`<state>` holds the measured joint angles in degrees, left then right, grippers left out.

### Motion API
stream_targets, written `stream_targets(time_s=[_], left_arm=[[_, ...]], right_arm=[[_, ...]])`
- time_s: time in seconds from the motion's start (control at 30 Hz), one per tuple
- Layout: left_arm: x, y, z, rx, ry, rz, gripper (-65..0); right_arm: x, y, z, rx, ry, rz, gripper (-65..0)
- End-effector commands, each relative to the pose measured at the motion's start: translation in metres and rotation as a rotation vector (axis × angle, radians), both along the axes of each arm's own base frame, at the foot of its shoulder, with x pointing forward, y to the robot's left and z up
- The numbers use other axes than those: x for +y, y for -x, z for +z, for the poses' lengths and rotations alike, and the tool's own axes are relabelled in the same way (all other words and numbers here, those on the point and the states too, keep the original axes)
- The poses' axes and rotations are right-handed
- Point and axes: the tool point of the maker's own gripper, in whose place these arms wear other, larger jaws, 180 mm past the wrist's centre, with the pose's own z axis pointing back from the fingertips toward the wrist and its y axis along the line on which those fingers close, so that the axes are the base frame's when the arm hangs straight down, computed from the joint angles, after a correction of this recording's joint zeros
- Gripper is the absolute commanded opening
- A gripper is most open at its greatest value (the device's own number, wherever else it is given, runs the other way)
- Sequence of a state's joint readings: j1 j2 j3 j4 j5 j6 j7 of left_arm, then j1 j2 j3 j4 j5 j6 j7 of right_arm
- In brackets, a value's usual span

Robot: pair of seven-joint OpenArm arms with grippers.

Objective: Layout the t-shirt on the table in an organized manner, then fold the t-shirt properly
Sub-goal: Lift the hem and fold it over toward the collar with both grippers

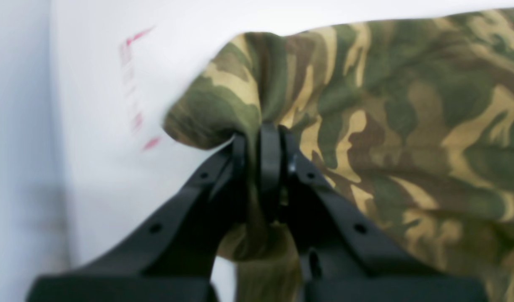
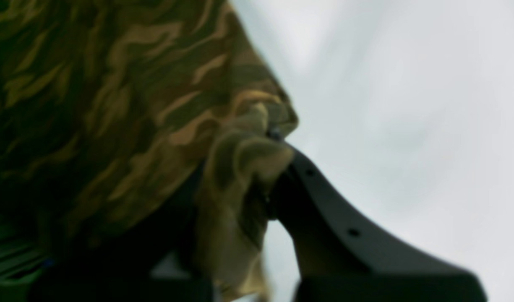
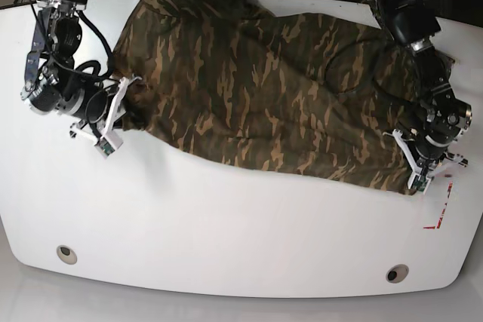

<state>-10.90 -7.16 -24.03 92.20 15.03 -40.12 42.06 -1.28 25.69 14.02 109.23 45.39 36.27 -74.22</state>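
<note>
The t-shirt (image 3: 264,103) is being stretched across the far half of the bench (image 3: 226,239). One edge is being pinched by the closed left claw (image 1: 261,147) (beside red marks (image 1: 133,84)), the opposite edge by the closed right claw (image 2: 269,138).

Near half of desk (image 3: 226,246) is bare white: wide free lane w/ only two grommet holes (image 3: 66,253) flush in the surface. T-shirt (image 3: 256,96) blocks far half, edge to edge betw. both arms. Left gripper (image 3: 419,170) and right gripper (image 3: 113,122) sit at its ends, jaws pinched on cloth. Red marks (image 3: 440,213) just beside left one, flat.
</note>
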Motion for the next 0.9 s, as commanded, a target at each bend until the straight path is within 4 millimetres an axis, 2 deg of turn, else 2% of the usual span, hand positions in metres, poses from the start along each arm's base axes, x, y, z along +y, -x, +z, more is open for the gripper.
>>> stream_targets(time_s=[0.0,0.27,0.47,0.53,0.6,0.7,0.73,0.77,0.8,0.87], left_arm=[[-0.003,0.006,0.018,-0.054,-0.033,-0.016,-62.7],[-0.002,0.056,-0.012,0.042,-0.078,-0.027,-62.7],[0.003,0.092,-0.041,0.146,-0.092,-0.033,-62.5],[0.004,0.102,-0.048,0.174,-0.095,-0.036,-62.5],[0.004,0.108,-0.053,0.191,-0.096,-0.036,-62.4],[0.005,0.119,-0.062,0.225,-0.097,-0.039,-60.1],[0.005,0.124,-0.067,0.243,-0.094,-0.037,-55.8],[0.005,0.126,-0.069,0.250,-0.092,-0.037,-53.7],[0.006,0.129,-0.073,0.263,-0.088,-0.035,-48.0],[0.007,0.131,-0.076,0.273,-0.087,-0.032,-38.8]], right_arm=[[0.009,0.011,0.005,-0.003,-0.052,0.035,-65.0],[0.014,0.048,-0.019,0.126,-0.084,0.056,-64.9],[0.007,0.064,-0.029,0.177,-0.064,0.054,-64.6],[0.006,0.068,-0.032,0.192,-0.059,0.054,-62.2],[0.004,0.071,-0.034,0.202,-0.055,0.052,-56.8],[0.003,0.077,-0.039,0.226,-0.054,0.042,-41.3],[0.002,0.079,-0.041,0.238,-0.052,0.026,-33.9],[0.000,0.080,-0.042,0.244,-0.045,0.018,-30.2],[-0.004,0.080,-0.044,0.253,-0.028,0.000,-24.2],[-0.008,0.080,-0.047,0.257,-0.002,-0.017,-16.8]])
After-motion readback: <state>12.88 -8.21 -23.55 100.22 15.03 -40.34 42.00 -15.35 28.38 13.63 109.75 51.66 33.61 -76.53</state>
